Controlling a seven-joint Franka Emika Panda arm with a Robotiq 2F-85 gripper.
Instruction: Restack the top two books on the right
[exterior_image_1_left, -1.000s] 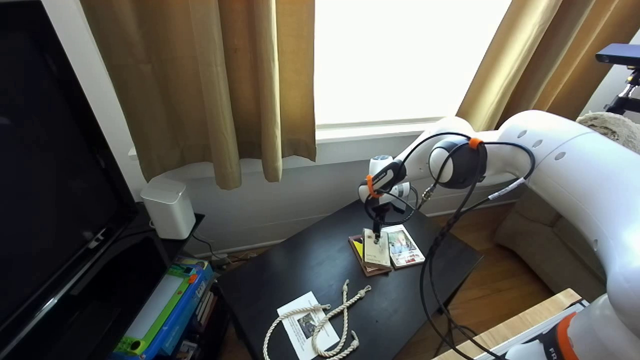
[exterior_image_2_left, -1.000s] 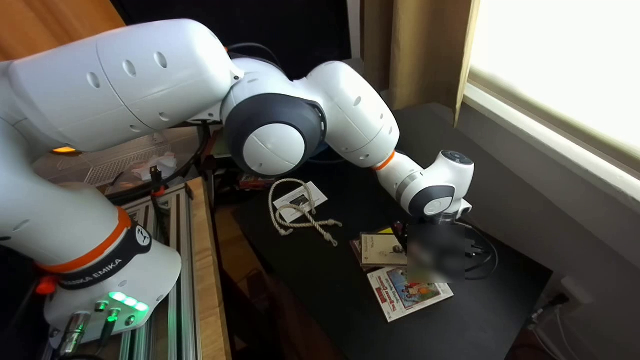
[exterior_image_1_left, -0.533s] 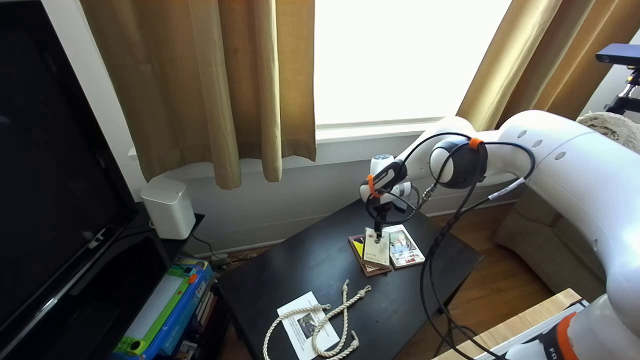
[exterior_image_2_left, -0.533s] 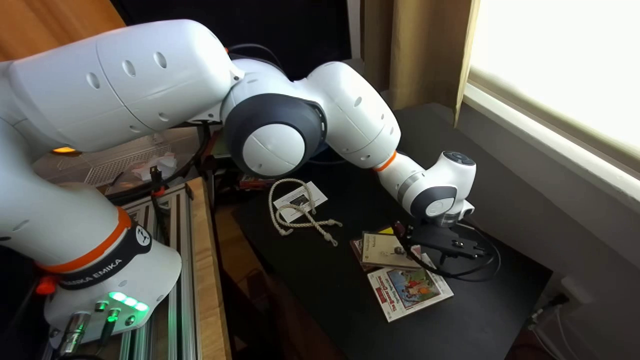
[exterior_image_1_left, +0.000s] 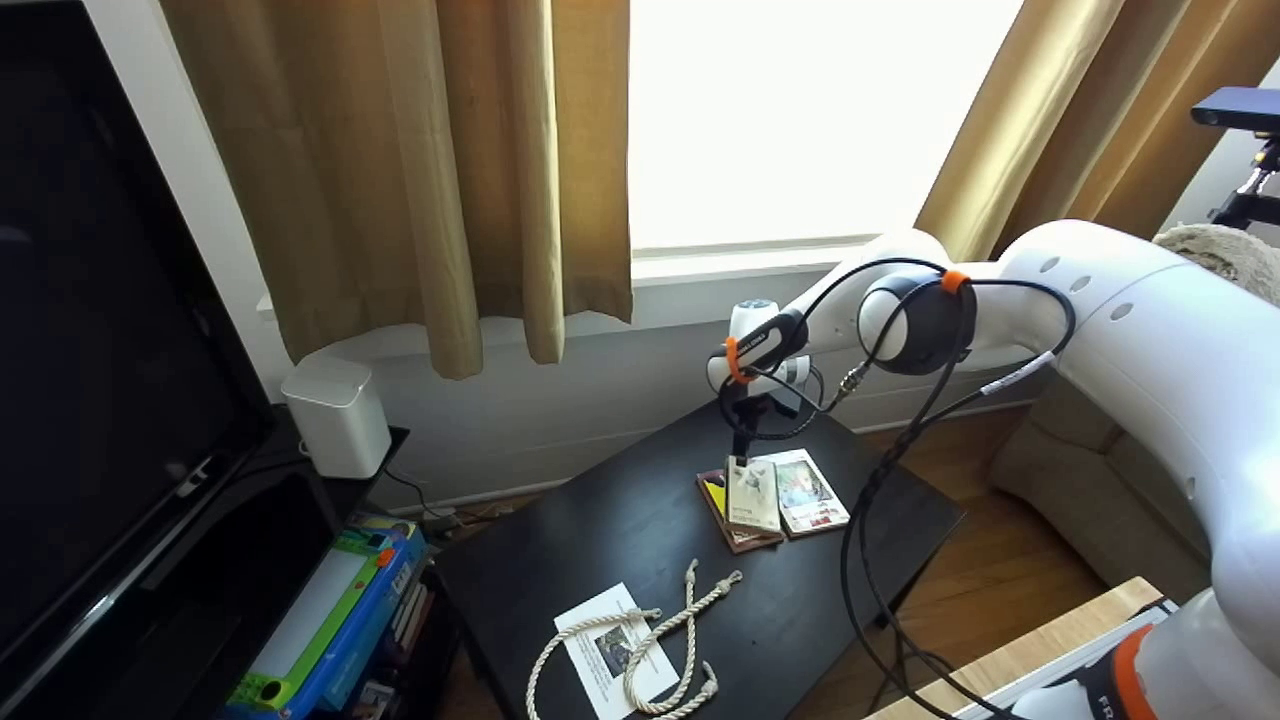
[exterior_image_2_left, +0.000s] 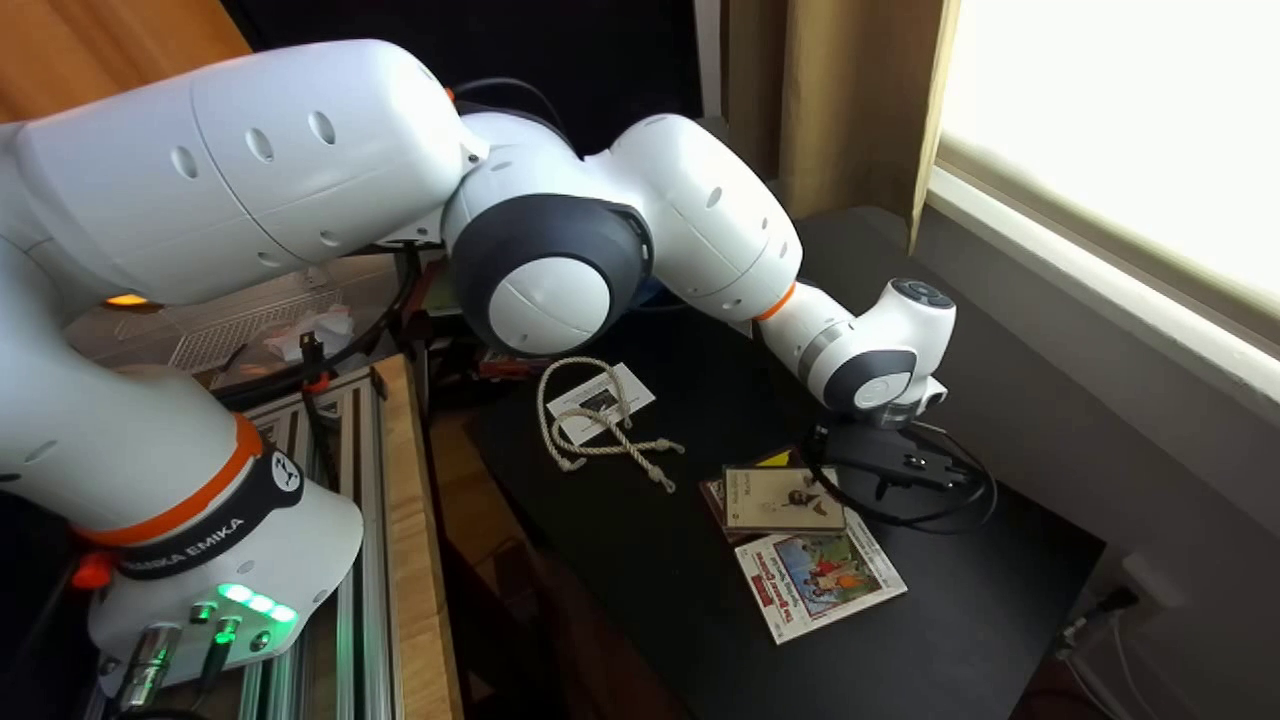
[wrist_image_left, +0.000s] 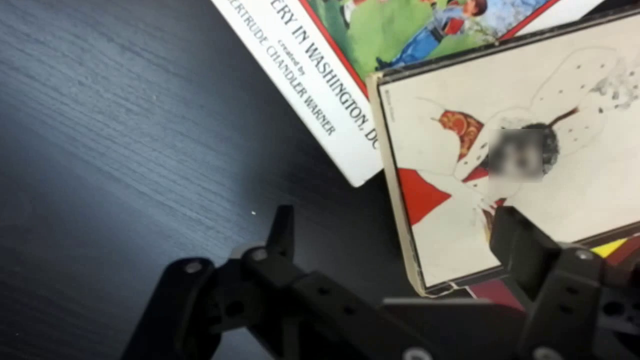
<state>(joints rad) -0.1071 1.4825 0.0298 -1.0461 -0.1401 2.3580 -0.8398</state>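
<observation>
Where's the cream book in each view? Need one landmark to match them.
In an exterior view: cream book right of centre, lower half; white-bordered book to its right.
In an exterior view: cream book right of centre, lower half; white-bordered book just below it.
In the wrist view: cream book on the right side, cut by the right edge; white-bordered book above and left.
Shared landmark: white-bordered book.

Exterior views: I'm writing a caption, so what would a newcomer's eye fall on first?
Probably the white robot arm, reaching over the black table in both exterior views. Next, the glaring window beyond the table, between tan curtains. Then, on the table, the pale rope across a printed sheet and, nearer the window, the cream book.
</observation>
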